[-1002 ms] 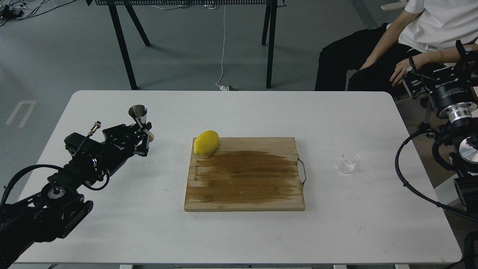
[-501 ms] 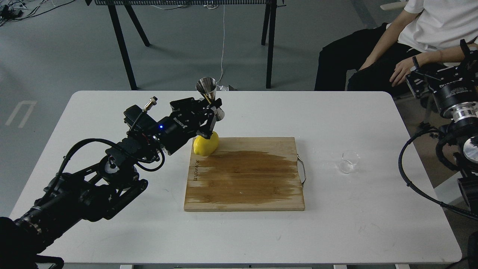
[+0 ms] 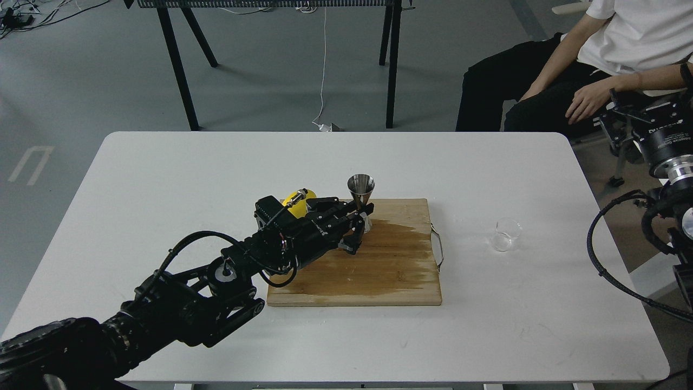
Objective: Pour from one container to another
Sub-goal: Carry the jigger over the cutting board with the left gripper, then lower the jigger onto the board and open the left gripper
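The left claw (image 3: 358,223) is pinching the shiny steel jigger (image 3: 361,190) around its thin middle. The jigger is standing upright, with its wide open top facing up. It is sitting over the far part of the wooden cutting board (image 3: 390,271), but I cannot tell if its bottom is touching the wood. The black left arm is reaching across the white bench (image 3: 162,179) from the near left side and is covering part of the board. A yellow lemon (image 3: 292,199) is peeking out from behind the arm, near the far left corner of the board. A big dark wet-looking patch is spreading over the wood.

The small clear glass cup (image 3: 507,234) is standing upright on the bench, to the right of the board and apart from its metal handle (image 3: 438,248). Nothing is touching the cup.

The right claw (image 3: 622,122) is hanging off the right side of the bench, well away from the cup. It looks dark and tangled, but it is spread wide open.
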Available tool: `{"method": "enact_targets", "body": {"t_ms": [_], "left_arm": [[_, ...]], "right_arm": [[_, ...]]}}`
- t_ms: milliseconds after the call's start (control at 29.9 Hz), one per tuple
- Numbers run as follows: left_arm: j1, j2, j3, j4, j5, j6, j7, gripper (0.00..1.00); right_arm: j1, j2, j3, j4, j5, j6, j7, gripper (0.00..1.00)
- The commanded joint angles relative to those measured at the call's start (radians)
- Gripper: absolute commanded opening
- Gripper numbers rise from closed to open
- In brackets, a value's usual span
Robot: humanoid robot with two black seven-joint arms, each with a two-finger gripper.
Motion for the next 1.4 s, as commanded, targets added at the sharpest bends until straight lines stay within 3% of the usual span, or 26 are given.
{"method": "enact_targets", "body": {"t_ms": [0, 434, 735, 935, 1102, 1202, 1369], "left_arm": [[-0.019, -0.018, 0.022, 0.043, 0.0, -0.011, 0.008, 0.1], [-0.019, -0.031, 0.062, 0.08, 0.0, -0.013, 0.026, 0.2], [-0.016, -0.031, 0.063, 0.082, 0.0, -0.013, 0.026, 0.2], [-0.014, -0.031, 0.062, 0.082, 0.0, -0.013, 0.028, 0.36], [-0.011, -0.031, 0.062, 0.08, 0.0, -0.013, 0.028, 0.42], [-0.009, -0.031, 0.062, 0.08, 0.0, -0.013, 0.028, 0.51], [-0.006, -0.031, 0.063, 0.071, 0.0, -0.013, 0.026, 0.6]], "right_arm": [[0.0, 0.0, 0.001, -0.004, 0.0, 0.0, 0.0, 1.0], [-0.002, -0.001, 0.0, -0.006, -0.002, 0.0, 0.0, 1.0], [-0.002, -0.001, 0.001, -0.006, 0.0, 0.0, 0.0, 1.0], [-0.003, -0.001, 0.001, -0.006, 0.0, 0.0, 0.0, 1.0], [-0.009, -0.001, 0.001, -0.006, 0.0, 0.0, 0.0, 1.0], [-0.009, -0.001, 0.001, -0.006, 0.0, 0.0, 0.0, 1.0], [-0.009, -0.001, 0.001, -0.004, -0.002, 0.0, 0.0, 1.0]]}}
